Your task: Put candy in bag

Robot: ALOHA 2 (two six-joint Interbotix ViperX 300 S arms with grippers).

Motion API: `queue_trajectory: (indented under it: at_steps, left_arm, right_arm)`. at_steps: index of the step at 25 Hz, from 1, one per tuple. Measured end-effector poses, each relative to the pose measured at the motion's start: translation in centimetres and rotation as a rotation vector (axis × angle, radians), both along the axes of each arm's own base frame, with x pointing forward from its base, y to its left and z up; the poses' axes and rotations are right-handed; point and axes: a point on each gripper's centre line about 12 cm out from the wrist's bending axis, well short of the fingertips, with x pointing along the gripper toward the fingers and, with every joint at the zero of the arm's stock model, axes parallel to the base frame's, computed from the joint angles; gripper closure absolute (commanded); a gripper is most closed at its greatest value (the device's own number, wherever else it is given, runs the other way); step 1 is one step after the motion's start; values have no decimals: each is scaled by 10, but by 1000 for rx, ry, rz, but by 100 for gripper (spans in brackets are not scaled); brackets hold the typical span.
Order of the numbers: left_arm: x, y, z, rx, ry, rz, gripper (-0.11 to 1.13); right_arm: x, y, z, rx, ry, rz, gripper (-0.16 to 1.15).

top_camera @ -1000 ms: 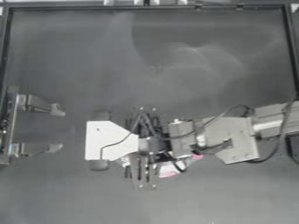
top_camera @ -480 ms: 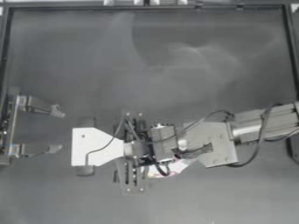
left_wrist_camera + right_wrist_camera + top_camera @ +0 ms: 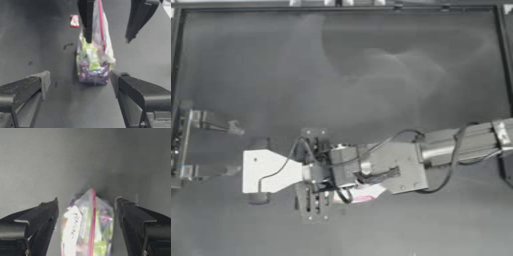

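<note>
Arms come in from both sides in the top view: the left gripper [image 3: 230,150] sits drawn back at the left edge of the dark table [image 3: 371,75], while the right arm stretches across the middle to the lower centre. Beneath its wrist shows a pale patch with a pink streak, probably the bag [image 3: 363,195], though most of it is covered by the arm. From the left wrist, the left gripper [image 3: 80,75] has its fingers [image 3: 30,87] spread wide with nothing between them, and it looks across the table at the bag [image 3: 94,60]. The bag stands upright with its bottom on the table, packed low with green, purple and yellow sweets, its pink seal strip running up its upper edge. The right gripper [image 3: 108,37] hangs down around the bag, one finger on either side of the clear plastic. The candy [image 3: 74,20] lies flat on the table beyond the bag, outside it. From the right wrist, the right gripper [image 3: 86,200] is spread wide, and the bag [image 3: 87,228] rises between its fingers [image 3: 40,215], unclamped.
</note>
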Motion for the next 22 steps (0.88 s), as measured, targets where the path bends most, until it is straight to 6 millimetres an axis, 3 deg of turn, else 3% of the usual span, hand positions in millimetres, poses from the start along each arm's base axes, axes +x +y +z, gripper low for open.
queue_trajectory:
  at_steps: [11, 22]
  left_arm:
    - [-4, 0, 1, -8, -14, 3, 1]
    - [-4, 0, 0, -11, -13, 4, 1]
  right_arm:
    - [2, -2, -11, -5, 31, 0, 4]
    - [2, -1, -8, -4, 23, 0, 22]
